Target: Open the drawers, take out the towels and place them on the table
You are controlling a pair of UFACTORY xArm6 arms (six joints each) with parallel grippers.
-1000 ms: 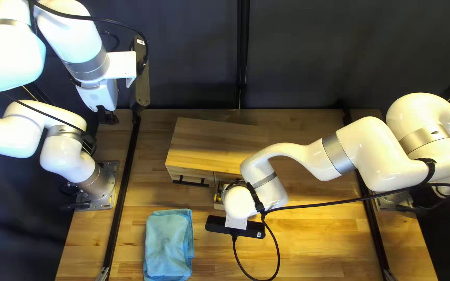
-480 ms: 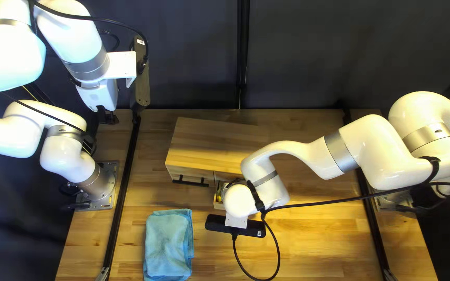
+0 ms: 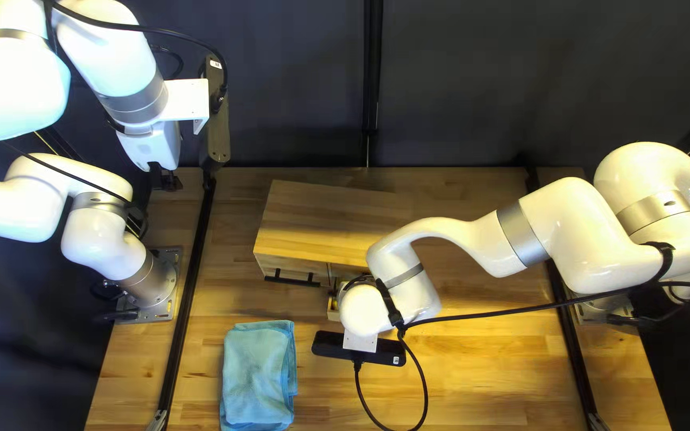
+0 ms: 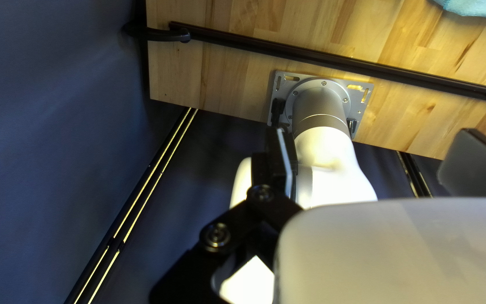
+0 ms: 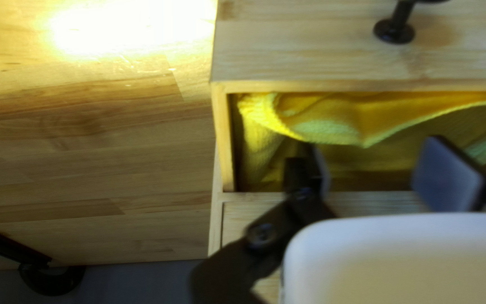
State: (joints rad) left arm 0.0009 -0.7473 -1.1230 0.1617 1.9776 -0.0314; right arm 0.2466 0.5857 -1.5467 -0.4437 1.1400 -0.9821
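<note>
A wooden drawer box point(image 3: 327, 224) stands mid-table. Its right drawer point(image 5: 222, 139) is pulled out, and a yellow towel point(image 5: 352, 120) lies crumpled inside. My right gripper point(image 5: 378, 173) hovers open over that drawer, its fingers point(image 5: 310, 169) just above the towel with nothing gripped. In the top left view the right wrist hides the drawer, except for a sliver point(image 3: 334, 302). A folded blue towel point(image 3: 258, 374) lies on the table near the front edge. My left gripper point(image 4: 380, 164) is open and empty, raised above its own base point(image 4: 321, 101).
The left drawer is closed, with its black handle point(image 3: 291, 278) showing. The open drawer's handle point(image 5: 395, 25) lies beyond the towel. A black cable point(image 3: 393, 395) loops from the right wrist over the table. Black rails point(image 3: 192, 269) run along both sides.
The right wrist has shifted slightly toward the near edge and left, over the open drawer. The left arm and the blue towel have stayed still.
</note>
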